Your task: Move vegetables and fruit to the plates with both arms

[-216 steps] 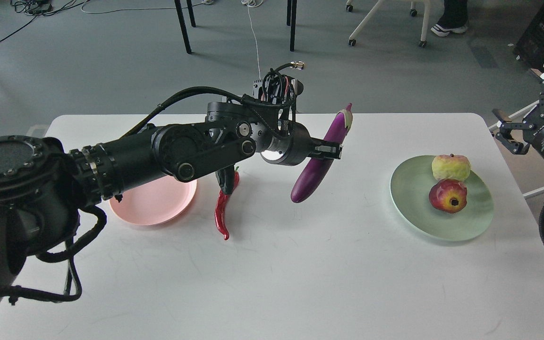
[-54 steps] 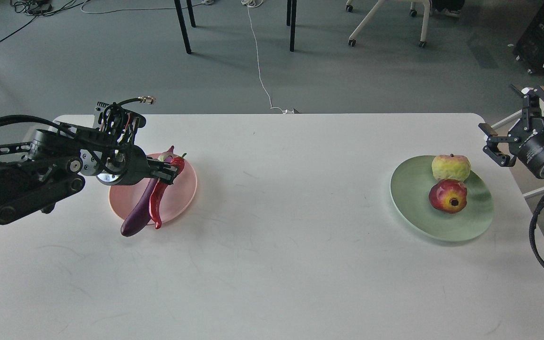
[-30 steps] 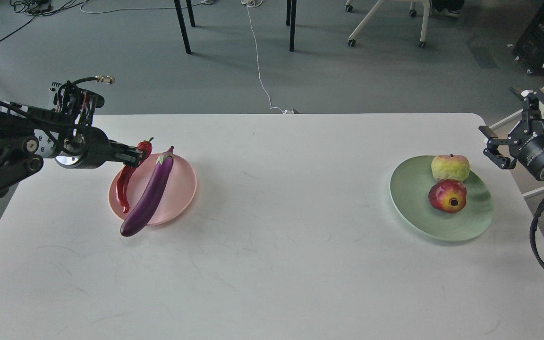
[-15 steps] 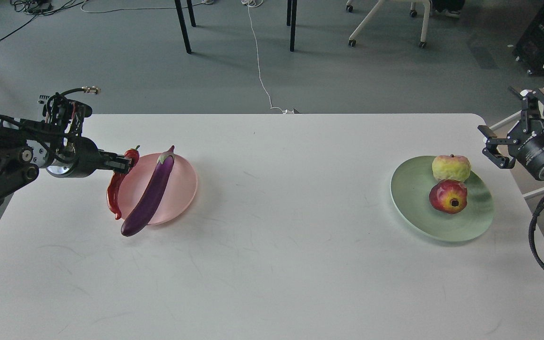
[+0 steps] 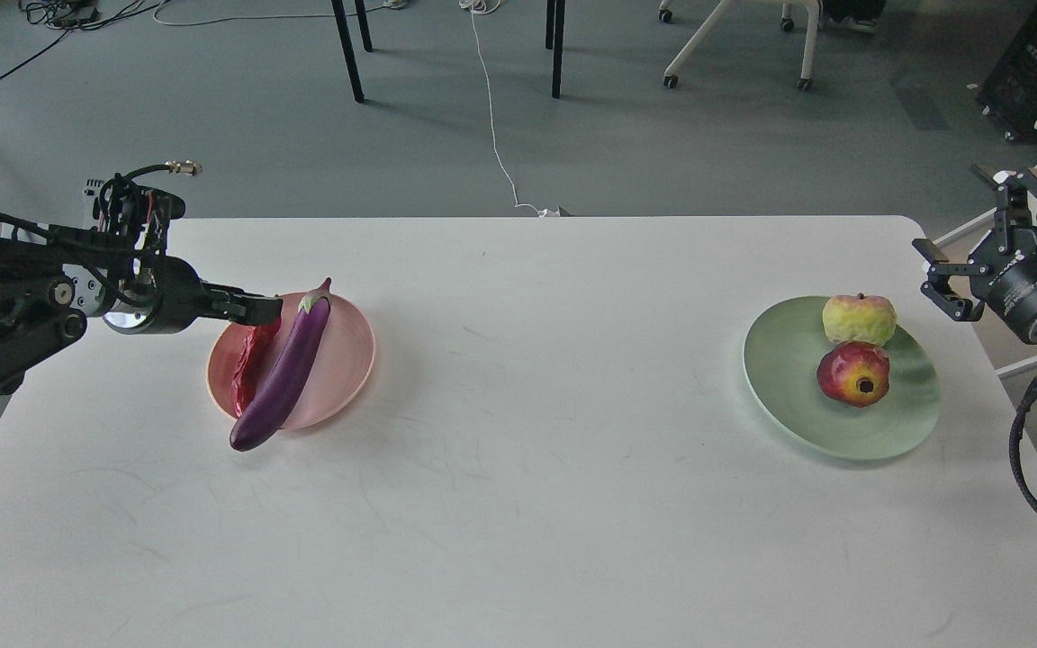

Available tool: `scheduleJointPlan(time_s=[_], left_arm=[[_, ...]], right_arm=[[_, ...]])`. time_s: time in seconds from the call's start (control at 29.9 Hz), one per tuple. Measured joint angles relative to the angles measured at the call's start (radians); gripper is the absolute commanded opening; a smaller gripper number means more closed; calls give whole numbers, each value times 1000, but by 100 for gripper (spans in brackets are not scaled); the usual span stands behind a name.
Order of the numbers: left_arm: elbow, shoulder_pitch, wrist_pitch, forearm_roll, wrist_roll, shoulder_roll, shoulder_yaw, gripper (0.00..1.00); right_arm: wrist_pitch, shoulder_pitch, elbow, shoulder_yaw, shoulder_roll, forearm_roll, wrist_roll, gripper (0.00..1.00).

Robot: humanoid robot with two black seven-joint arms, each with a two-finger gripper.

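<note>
The purple eggplant [image 5: 283, 376] lies slanted across the pale pink plate [image 5: 344, 358], its lower end over the plate's front rim. The red chili pepper [image 5: 251, 364] lies on the plate along the eggplant's left side, slightly blurred. My left gripper [image 5: 265, 309] hovers just above the chili's upper end with its fingers apart, holding nothing. The yellow-green fruit [image 5: 859, 318] and the dark red fruit [image 5: 853, 373] sit on the mint green plate [image 5: 789, 378] at the right. My right gripper [image 5: 936, 274] is open and empty beyond the table's right edge.
The white table [image 5: 518, 504] stretches between the two plates. Beyond its far edge, chair legs [image 5: 352, 49], a white cable [image 5: 493, 135] and a wheeled chair [image 5: 734, 45] stand on the grey floor.
My left gripper carried the chili right, over the pink plate, and let it go. The chili now lies beside the eggplant. The right arm has stayed still.
</note>
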Motion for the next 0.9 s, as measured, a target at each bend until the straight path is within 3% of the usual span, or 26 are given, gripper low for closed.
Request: scheduleJointPlan(time_s=[0.2, 0.4, 0.6, 0.77, 0.9], left_arm=[[-3, 9, 11, -449, -34, -31, -258, 100], [-84, 77, 39, -790, -38, -45, -329, 100], [-114, 232, 127, -896, -42, -132, -515, 99], [-113, 396, 140, -885, -71, -258, -735, 99], [-113, 509, 139, -798, -77, -349, -826, 99]], right_arm=[[0, 32, -3, 1, 6, 0, 0, 99], [0, 65, 9, 32, 35, 0, 0, 99], [0, 116, 88, 54, 67, 0, 0, 99], [0, 126, 208, 135, 67, 0, 0, 99], [0, 122, 227, 157, 112, 2, 0, 99]])
